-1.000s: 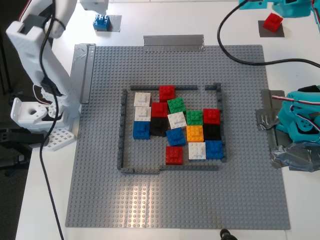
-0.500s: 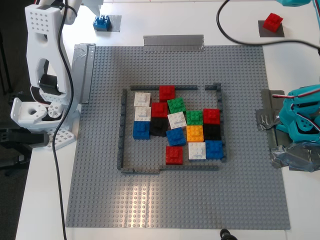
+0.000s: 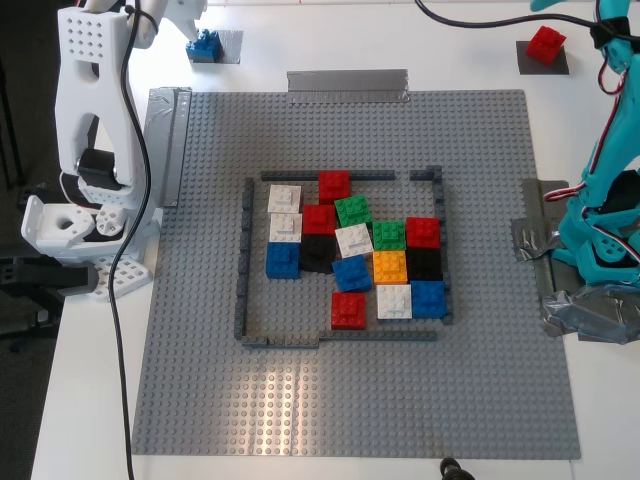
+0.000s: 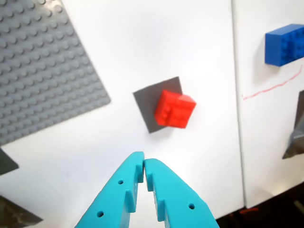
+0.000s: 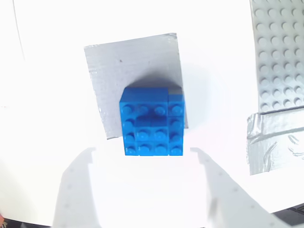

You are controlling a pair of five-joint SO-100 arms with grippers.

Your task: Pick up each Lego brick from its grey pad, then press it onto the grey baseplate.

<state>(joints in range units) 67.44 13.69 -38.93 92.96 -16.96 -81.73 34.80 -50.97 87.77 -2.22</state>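
The red brick [image 3: 545, 43] sits on a dark grey pad [image 3: 553, 62] at the exterior view's far right, off the large grey baseplate [image 3: 200, 380]. In the first wrist view the red brick [image 4: 174, 109] lies partly off its pad [image 4: 148, 107]. My first gripper [image 4: 144, 164], teal, is shut and empty, away from the brick. The blue brick [image 3: 205, 43] sits on a lighter pad [image 3: 227, 46] at the far left. In the second wrist view my second gripper [image 5: 142, 154], white, is open, with the blue brick [image 5: 151, 121] on its pad [image 5: 128, 61] just ahead of the fingertips.
Several coloured bricks [image 3: 352, 250] sit inside a low dark grey wall [image 3: 243, 260] in the middle of the baseplate. Silver tape strips [image 3: 347, 84] hold its edges. The white arm's base [image 3: 75, 225] stands left, the teal arm's base [image 3: 605, 250] right. A long blue brick [image 4: 285, 43] lies beyond the red one.
The teal arm has swung from across the top right to upright along the right edge. The white arm has straightened during the last second. No brick has moved.
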